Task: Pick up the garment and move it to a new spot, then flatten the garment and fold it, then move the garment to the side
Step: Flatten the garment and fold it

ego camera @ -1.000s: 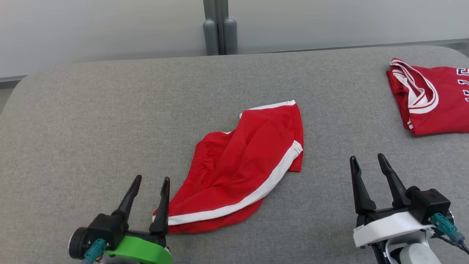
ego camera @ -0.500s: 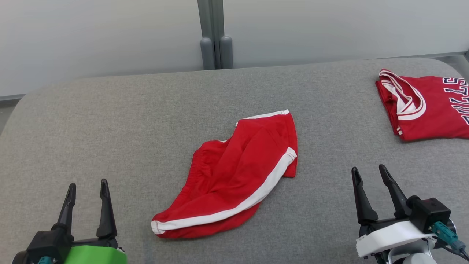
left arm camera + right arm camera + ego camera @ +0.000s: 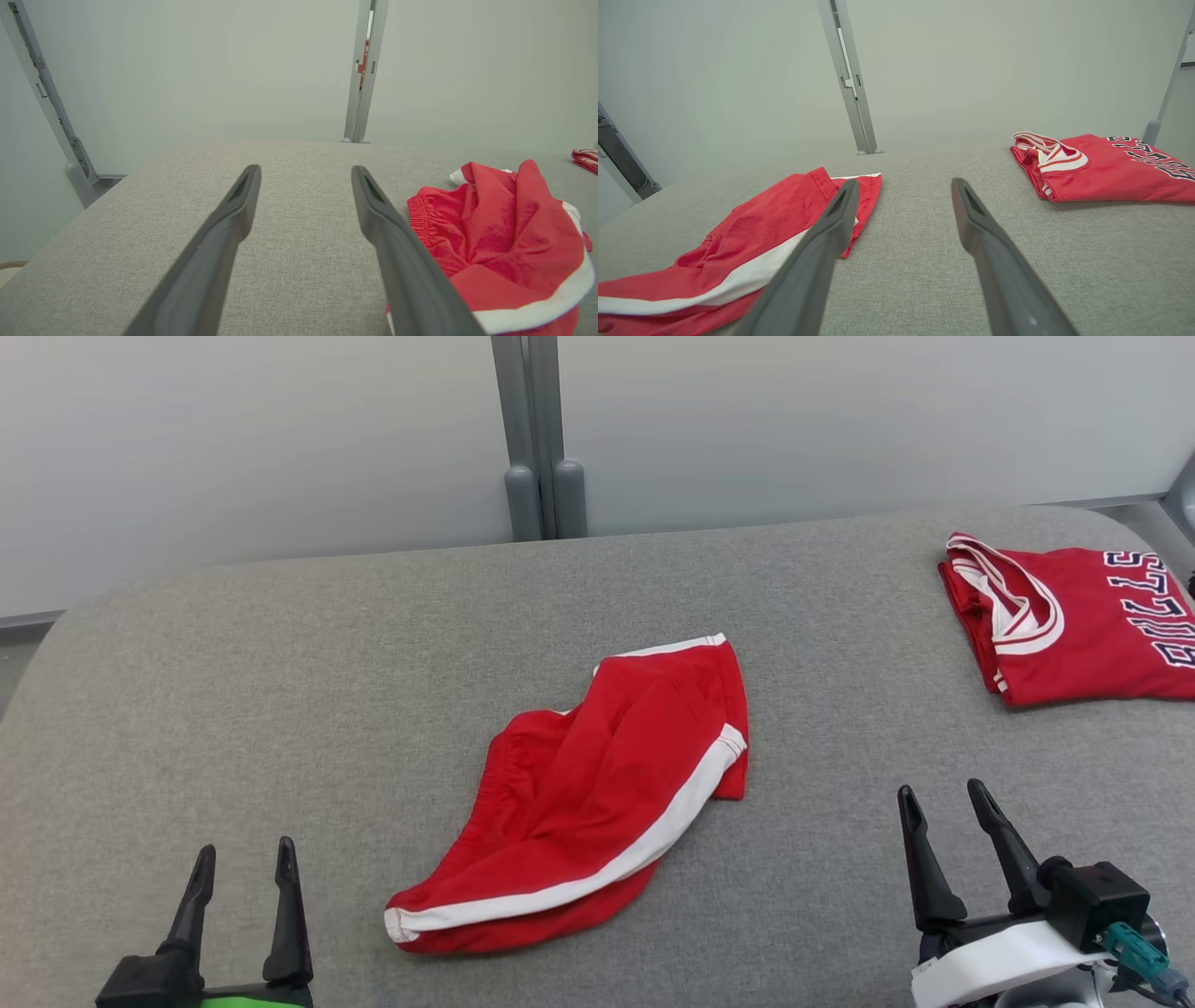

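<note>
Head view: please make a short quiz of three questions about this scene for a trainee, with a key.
1. True or false: the left gripper is shut on the red shorts.
2. Where on the grey surface does the folded red jersey lie? A) far right B) far left C) under the shorts
3. Fill in: the stripe along the shorts' edge is ____.
Key: 1 false; 2 A; 3 white.

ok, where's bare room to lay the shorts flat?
Biggest bare stretch: the whole left of the padded table, from its left edge to the red shorts. A narrower strip lies between the shorts and the folded jersey. Far right corner is crowded by the jersey.
</note>
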### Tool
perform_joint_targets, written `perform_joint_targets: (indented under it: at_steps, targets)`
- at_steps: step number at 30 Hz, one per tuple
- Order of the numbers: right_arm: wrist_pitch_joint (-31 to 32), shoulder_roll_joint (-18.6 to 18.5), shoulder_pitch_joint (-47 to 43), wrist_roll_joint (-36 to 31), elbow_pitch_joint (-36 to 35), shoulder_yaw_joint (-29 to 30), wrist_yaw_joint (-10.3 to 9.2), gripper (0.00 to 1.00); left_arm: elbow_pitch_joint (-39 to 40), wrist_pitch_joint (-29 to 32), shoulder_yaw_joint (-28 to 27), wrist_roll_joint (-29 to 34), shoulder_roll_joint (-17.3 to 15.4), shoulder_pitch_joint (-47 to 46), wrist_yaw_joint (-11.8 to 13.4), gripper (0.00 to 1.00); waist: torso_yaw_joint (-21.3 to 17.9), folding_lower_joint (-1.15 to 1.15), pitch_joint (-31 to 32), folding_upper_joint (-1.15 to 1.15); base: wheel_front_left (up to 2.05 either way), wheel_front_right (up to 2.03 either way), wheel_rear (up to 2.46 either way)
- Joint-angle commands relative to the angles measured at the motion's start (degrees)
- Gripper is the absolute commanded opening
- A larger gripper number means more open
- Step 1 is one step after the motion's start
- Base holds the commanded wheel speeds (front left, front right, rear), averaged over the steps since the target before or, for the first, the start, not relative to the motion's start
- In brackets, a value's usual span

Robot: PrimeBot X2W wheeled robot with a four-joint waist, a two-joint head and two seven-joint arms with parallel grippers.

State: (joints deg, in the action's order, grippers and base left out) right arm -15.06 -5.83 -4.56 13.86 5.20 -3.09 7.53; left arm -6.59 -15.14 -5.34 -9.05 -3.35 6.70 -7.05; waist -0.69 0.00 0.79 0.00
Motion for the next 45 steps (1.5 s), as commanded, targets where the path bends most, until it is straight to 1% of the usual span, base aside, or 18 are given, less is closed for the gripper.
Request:
perform_joint_targets:
  at_steps: [1,12,40,42,45]
  targets:
    - [-0.2,0.0,-0.8,-0.2,-0.1,-0.1,-0.1,1.0,-0.3,0.0,0.2,0.7,-0.1,0.6,-0.1,1.0,0.0,0.0,0.2,0.0,0.0,0.0,0.0]
    - [-0.1,0.3,-1.1,-0.4,0.1,-0.6,-0.1,1.0,-1.8,0.0,1.8,0.3,-1.4,0.3,-0.5,1.0,-0.1,0.0,0.5,0.0,0.0,0.0,0.0]
    - [-0.1,0.3,-0.7,-0.5,0.4,-0.9,-0.1,1.0,-2.0,0.0,2.9,-0.8,-2.1,0.2,-0.5,1.0,0.3,0.0,0.0,0.0,0.0,0.0,0.0]
    - [-0.1,0.4,0.2,-0.4,0.4,-1.3,-0.1,1.0,-2.5,0.0,4.0,-0.7,-2.3,0.3,-0.5,1.0,0.5,0.0,-0.1,0.0,0.0,0.0,0.0]
    - [-0.1,0.1,1.6,-0.3,0.9,-2.1,-0.1,1.0,-4.0,0.0,7.7,-0.8,-3.5,-0.3,-0.5,1.0,1.1,0.0,-0.6,0.0,0.0,0.0,0.0]
